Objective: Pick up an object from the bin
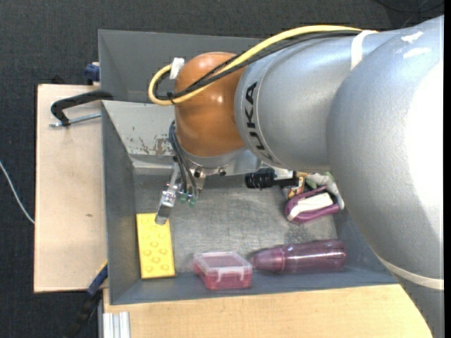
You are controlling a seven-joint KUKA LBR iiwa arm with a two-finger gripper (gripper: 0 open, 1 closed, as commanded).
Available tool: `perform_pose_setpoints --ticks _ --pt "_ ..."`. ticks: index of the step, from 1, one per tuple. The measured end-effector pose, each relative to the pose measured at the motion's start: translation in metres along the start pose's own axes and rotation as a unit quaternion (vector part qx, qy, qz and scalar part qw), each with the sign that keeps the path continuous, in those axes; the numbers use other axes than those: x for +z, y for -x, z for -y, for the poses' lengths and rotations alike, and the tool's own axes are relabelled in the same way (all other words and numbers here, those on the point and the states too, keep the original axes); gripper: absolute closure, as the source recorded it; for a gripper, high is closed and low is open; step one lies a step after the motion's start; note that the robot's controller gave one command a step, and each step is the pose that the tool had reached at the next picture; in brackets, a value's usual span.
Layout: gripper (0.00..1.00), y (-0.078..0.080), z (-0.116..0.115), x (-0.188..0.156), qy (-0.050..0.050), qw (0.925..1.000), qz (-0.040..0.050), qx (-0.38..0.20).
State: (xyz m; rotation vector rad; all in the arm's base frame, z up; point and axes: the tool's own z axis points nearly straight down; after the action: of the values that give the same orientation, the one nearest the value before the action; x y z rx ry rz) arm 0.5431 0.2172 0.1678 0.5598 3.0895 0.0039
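Now the tool stands by the yellow block

At the left of the bin (118,210), a flat yellow block (155,246) with studs lies on the floor along the left wall. Just above its upper end is the tool (177,204). It is released: its two fingers stand apart and nothing is between them. One finger is very near the block's top edge, but I cannot tell if it touches.

Further right, a small pink box (223,270) lies by the near wall, and beside it a purple bottle (299,257) lies on its side. A purple and white thing (314,205) lies above the bottle, partly under the arm (303,111).

I judge that the yellow block is the nearest thing to pick, and no grasp is made yet. To do this step well, the tool should come over the middle of the block, with one finger on each long side. The wall is close, so the left finger needs room. The block is flat, so the tool must go low before it closes.
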Motion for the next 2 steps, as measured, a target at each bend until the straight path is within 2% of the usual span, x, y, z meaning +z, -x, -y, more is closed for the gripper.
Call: perform_pose_setpoints --ticks 1,2 --pt "1.00 0.0028 -0.0185 0.0876 0.000 0.9823 -0.0007 -0.187" --pt "1.00 0.0029 -0.0184 0.0876 0.000 0.9823 -0.0007 -0.187"
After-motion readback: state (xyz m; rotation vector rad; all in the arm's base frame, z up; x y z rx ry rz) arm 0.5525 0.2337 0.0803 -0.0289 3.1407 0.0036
